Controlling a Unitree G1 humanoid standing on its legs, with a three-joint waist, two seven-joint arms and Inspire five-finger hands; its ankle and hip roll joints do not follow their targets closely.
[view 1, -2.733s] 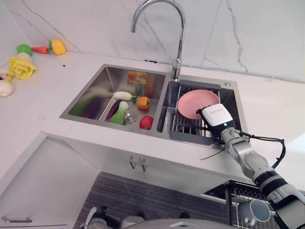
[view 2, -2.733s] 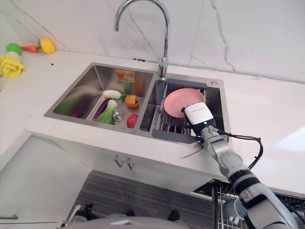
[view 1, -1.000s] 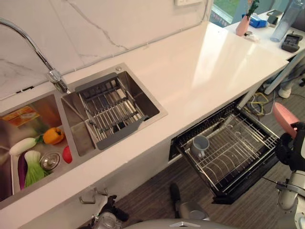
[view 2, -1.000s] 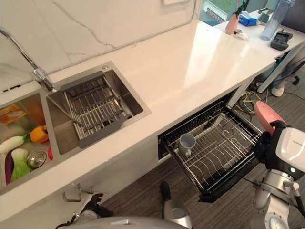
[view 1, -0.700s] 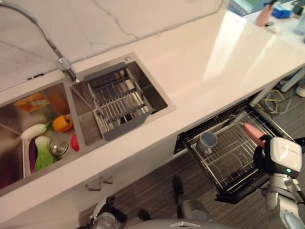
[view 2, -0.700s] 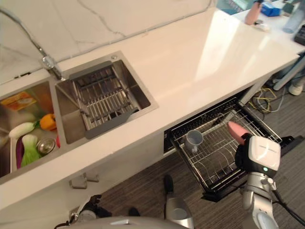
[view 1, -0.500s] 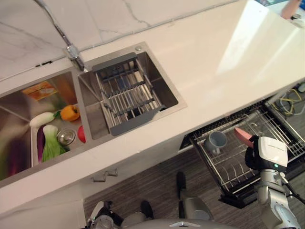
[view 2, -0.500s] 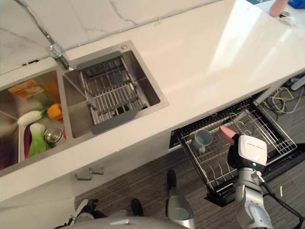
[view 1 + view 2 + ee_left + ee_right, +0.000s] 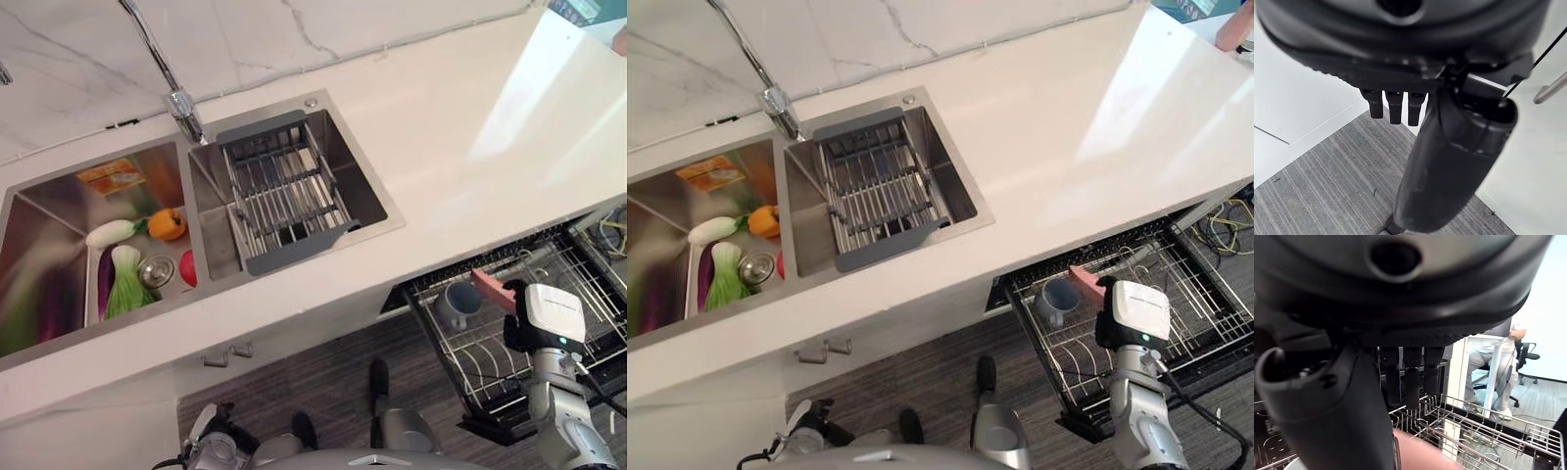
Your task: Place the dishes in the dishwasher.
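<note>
1. Holding a pink plate point(image 9: 490, 287), the right hand point(image 9: 527, 333) is hanging over the pulled-out dishwasher rack point(image 9: 596, 300) at the lower right of the frame; in the right wrist view its thumb point(image 9: 1327, 411) and fingers point(image 9: 1411, 382) are curling round the plate's point(image 9: 1422, 455) rim.
2. The plate is sitting tilted above the rack wires, just beside a grey mug point(image 9: 457, 299) that is standing in the rack's far-left part; whether the plate is touching the wires cannot be told.
3. The left hand point(image 9: 1396, 105) is hanging over a grey striped floor point(image 9: 1322, 186) beside white cabinet fronts, its fingers point(image 9: 1395, 107) pointing down fairly straight and its thumb point(image 9: 1449, 161) standing beside them, clasping nothing.
4. A white bench point(image 9: 460, 127) is running across the frame, with a double sink point(image 9: 212, 253) sunk into it at the centre left.
5. A grey drying rack point(image 9: 284, 191) is lying in the right basin, carrying nothing.
6. Toy vegetables point(image 9: 127, 264) are lying in the left basin around the drain.
7. A chrome tap point(image 9: 162, 64) is rising behind the sink at the upper left.
8. A person point(image 9: 1496, 372) is sitting at a white desk, far back in the right wrist view.
</note>
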